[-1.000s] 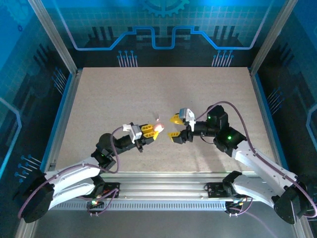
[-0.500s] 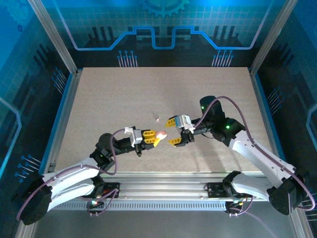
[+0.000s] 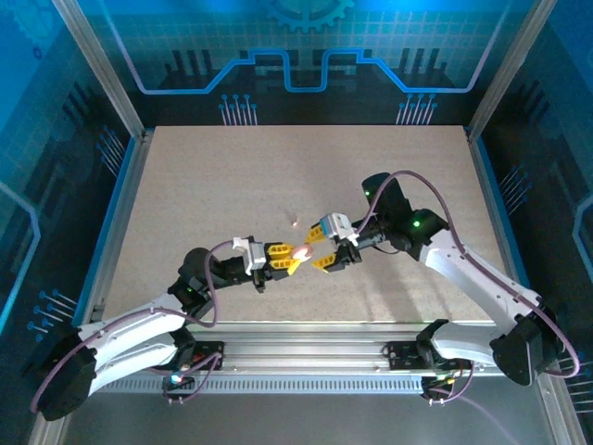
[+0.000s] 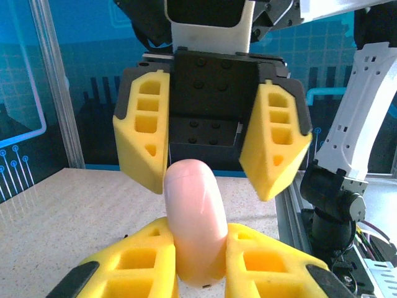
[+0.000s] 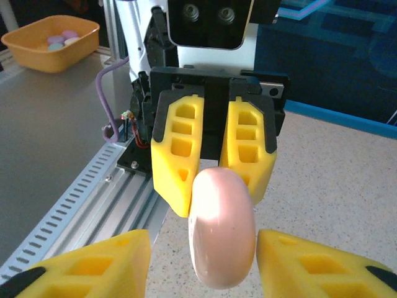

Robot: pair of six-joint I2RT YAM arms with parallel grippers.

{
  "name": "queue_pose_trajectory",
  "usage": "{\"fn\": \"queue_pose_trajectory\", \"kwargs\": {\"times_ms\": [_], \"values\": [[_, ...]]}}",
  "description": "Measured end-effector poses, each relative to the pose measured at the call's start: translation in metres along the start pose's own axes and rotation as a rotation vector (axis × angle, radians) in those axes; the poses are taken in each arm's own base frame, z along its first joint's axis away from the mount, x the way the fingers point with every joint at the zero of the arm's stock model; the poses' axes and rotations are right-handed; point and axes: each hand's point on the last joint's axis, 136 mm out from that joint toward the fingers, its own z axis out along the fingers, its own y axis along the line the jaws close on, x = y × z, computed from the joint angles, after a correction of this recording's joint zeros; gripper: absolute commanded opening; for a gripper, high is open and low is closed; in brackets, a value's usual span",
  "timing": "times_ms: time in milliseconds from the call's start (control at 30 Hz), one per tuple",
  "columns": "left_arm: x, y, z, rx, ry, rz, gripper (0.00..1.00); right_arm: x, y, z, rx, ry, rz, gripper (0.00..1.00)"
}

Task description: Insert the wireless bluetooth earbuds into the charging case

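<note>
The pink, pebble-shaped charging case (image 3: 301, 252) sits just below the middle of the overhead frame. It is clenched between the yellow foam fingers of the left tool (image 4: 198, 248). The right tool (image 5: 203, 248) faces it head-on, released, with its fingers spread to either side of the case and a gap on one side only. One earbud (image 3: 295, 222), a tiny pale speck, lies on the bench (image 3: 204, 176) just above the two tools.

The bench is a speckled beige board, fenced by aluminium posts (image 3: 97, 65) and blue walls (image 3: 306, 56) printed with circuit lines. A slotted aluminium rail (image 3: 306, 357) runs along the lower edge of the frame. At the upper left of the right wrist view, an orange tub (image 5: 49, 43) holding pastel discs stands on a grey surface (image 5: 43, 124) beyond the rail.
</note>
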Motion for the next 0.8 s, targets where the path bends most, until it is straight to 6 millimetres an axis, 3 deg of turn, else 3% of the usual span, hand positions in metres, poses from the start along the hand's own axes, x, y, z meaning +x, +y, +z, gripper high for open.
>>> {"fn": "queue_pose_trajectory", "kwargs": {"times_ms": [267,333,400,500,533,800], "values": [[0.004,-0.002,0.001,0.018,0.015,0.025,0.17,0.004,-0.004,-0.003,-0.004,0.01,0.008,0.07],[0.004,-0.001,0.002,0.016,0.016,0.032,0.2,0.004,-0.005,-0.004,0.001,0.017,0.004,0.05],[0.004,0.001,0.003,0.013,0.017,0.038,0.3,0.004,-0.007,-0.004,0.009,0.024,0.003,0.04],[0.007,0.007,0.006,-0.004,0.045,0.042,0.63,0.007,-0.01,-0.005,0.033,0.051,0.001,0.04],[0.008,0.01,0.007,-0.013,0.065,0.05,0.68,0.01,-0.013,-0.006,0.048,0.068,0.001,0.04],[0.021,0.019,0.007,-0.038,0.228,0.134,0.67,0.03,-0.031,-0.017,0.203,0.241,-0.043,0.04]]}}
